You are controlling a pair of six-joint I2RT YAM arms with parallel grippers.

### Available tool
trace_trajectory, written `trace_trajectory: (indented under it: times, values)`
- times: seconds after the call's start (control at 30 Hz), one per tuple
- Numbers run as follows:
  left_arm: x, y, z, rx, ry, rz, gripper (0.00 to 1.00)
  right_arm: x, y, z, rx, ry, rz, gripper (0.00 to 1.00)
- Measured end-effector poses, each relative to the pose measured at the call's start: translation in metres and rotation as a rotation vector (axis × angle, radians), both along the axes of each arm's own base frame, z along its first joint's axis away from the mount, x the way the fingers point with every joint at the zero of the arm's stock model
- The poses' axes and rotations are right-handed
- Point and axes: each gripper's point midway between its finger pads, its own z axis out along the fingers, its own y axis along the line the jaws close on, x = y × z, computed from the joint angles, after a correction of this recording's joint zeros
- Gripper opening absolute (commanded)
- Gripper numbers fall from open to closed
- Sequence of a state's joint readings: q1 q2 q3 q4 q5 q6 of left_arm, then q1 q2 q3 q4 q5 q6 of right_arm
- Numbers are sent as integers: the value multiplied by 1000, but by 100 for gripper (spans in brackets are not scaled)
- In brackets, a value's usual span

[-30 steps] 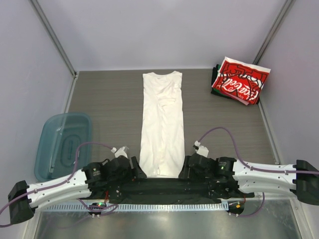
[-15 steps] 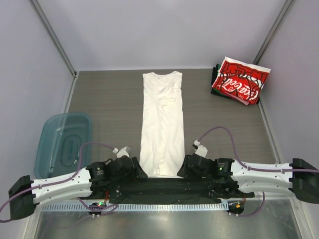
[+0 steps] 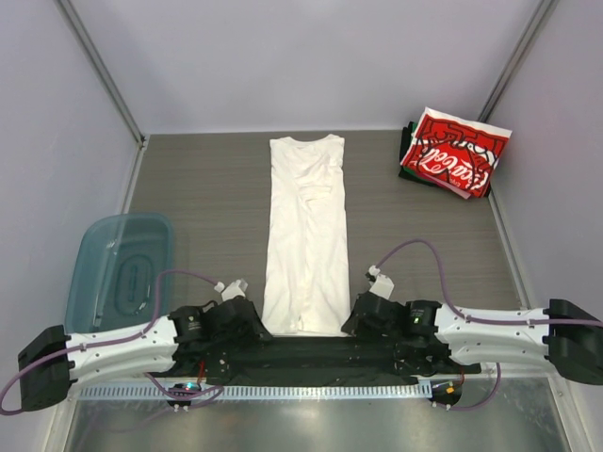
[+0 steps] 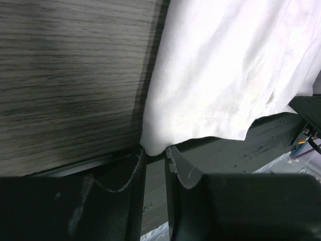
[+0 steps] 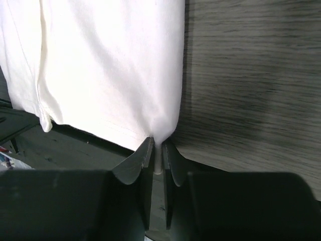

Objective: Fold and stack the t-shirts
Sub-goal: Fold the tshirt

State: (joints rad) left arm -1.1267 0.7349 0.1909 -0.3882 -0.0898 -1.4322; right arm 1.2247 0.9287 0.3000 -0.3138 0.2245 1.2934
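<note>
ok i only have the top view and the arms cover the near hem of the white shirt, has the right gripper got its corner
Observer: Yes. In the right wrist view the right gripper is closed on a near corner of the white t-shirt, with cloth pinched between its tips.
Operator: and the left one
Observer: The left gripper has the other near corner right at its tips, but a gap shows between the fingers below the cloth. I cannot tell whether it is clamped.
</note>
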Motion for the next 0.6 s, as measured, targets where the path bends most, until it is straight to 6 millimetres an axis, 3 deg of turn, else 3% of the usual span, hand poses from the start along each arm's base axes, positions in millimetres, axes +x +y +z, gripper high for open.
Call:
trace_trajectory:
  times: [0.03, 0.17, 0.2, 0.43, 0.53, 0.6]
  values:
    - [0, 0, 1, -4, -2, 0, 23, 0, 0, 0, 3, -1, -1, 18]
    - [1, -2, 6, -20, -17, -4, 55, 0, -1, 0, 7, -3, -3, 17]
    - [2, -1, 9, -21, -23, -6, 57, 0, -2, 0, 7, -3, -3, 18]
    - [25, 10, 53, 22, -147, 51, 59, 0, -2, 0, 9, -3, -4, 18]
    - [30, 17, 58, 33, -183, 73, 57, 0, -2, 0, 10, -3, -4, 17]
    - [30, 21, 50, 51, -183, 77, 54, 0, -2, 0, 9, -3, -4, 17]
